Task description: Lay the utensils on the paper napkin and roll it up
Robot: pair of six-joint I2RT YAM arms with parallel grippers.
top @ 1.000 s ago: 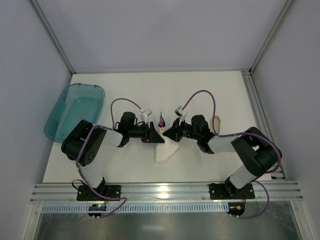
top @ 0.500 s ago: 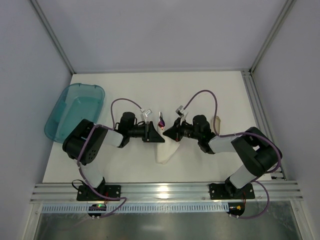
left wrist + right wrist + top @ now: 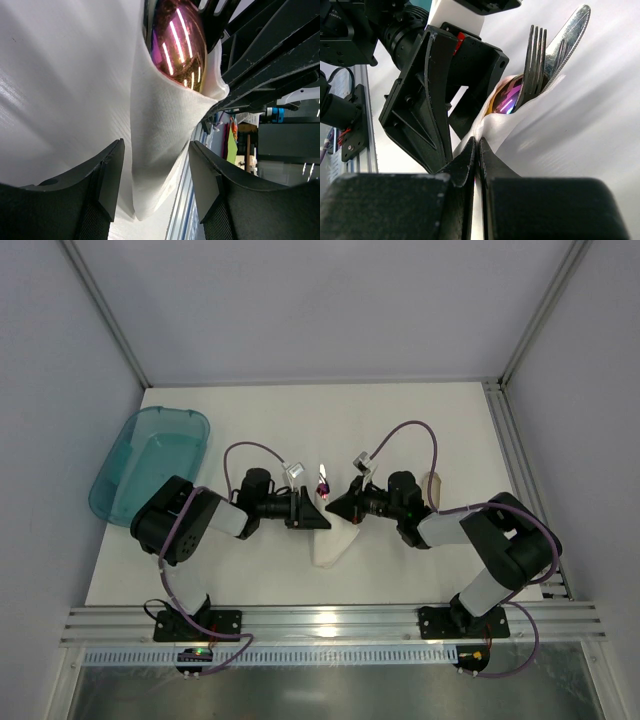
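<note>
The white paper napkin (image 3: 331,540) lies folded into a cone around the utensils, whose tips (image 3: 322,476) stick out at its far end. In the right wrist view a dark fork (image 3: 535,60), a silvery blade (image 3: 567,35) and an iridescent piece (image 3: 504,97) rise from the napkin (image 3: 560,130). My right gripper (image 3: 479,146) is shut on the napkin's folded edge; it also shows in the top view (image 3: 337,507). My left gripper (image 3: 155,182) is open, its fingers (image 3: 107,172) on either side of the napkin (image 3: 160,130) below the iridescent utensil (image 3: 179,42). From above, it (image 3: 316,519) sits at the napkin's left.
A translucent teal tub (image 3: 150,460) stands at the far left. A tan tube (image 3: 435,486) lies behind my right arm. An aluminium rail (image 3: 505,455) runs along the table's right edge. The left gripper's body (image 3: 435,100) fills the right wrist view close by.
My left gripper has shifted slightly right and nearer, closer against the napkin. The utensil tips have hardly moved. The right gripper has hardly moved.
</note>
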